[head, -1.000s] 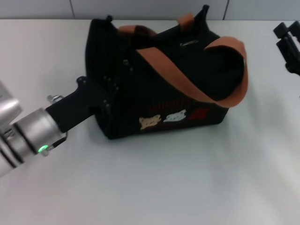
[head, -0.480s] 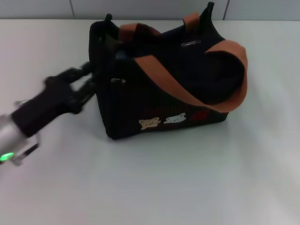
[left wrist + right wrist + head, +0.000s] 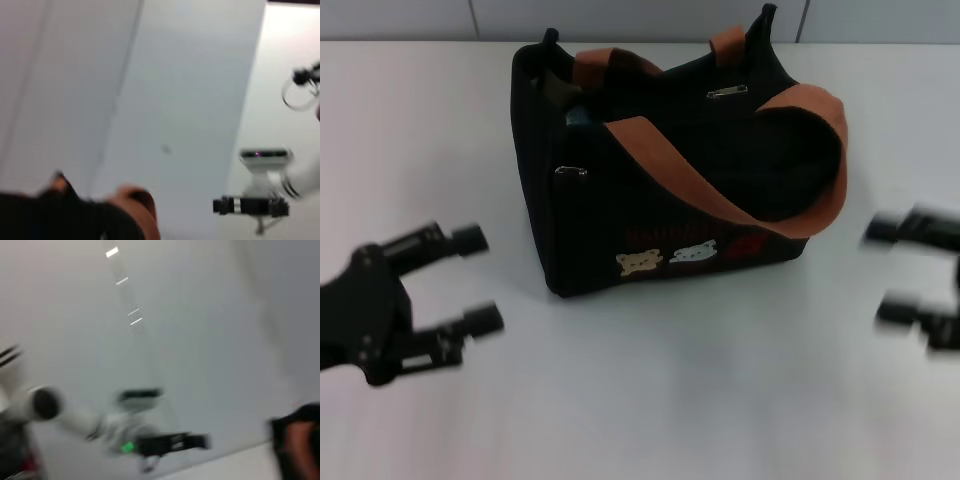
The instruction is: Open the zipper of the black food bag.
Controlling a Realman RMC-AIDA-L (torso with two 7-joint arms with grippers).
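The black food bag [image 3: 670, 190] stands mid-table with its orange-brown straps [image 3: 720, 190] draped over the top and its bear patches facing me. A small silver pull tab [image 3: 570, 171] of the zipper lies low on the bag's left end. The top gapes at that left end [image 3: 565, 95]. A second silver tab [image 3: 725, 92] sits on top near the far strap. My left gripper [image 3: 477, 280] hangs open, near-left of the bag and clear of it. To the bag's right, my right gripper [image 3: 885, 272] is open too. A corner of the bag [image 3: 75, 220] shows in the left wrist view.
The white table [image 3: 650, 400] runs on all sides of the bag, with a tiled wall edge [image 3: 640, 20] behind. In each wrist view the other arm shows far off: the right arm [image 3: 255, 200] and the left arm [image 3: 150, 440] with its green light.
My left gripper has let go at the bag's left end and pulled back toward me, open. My right gripper has moved from the far right corner to beside the bag.
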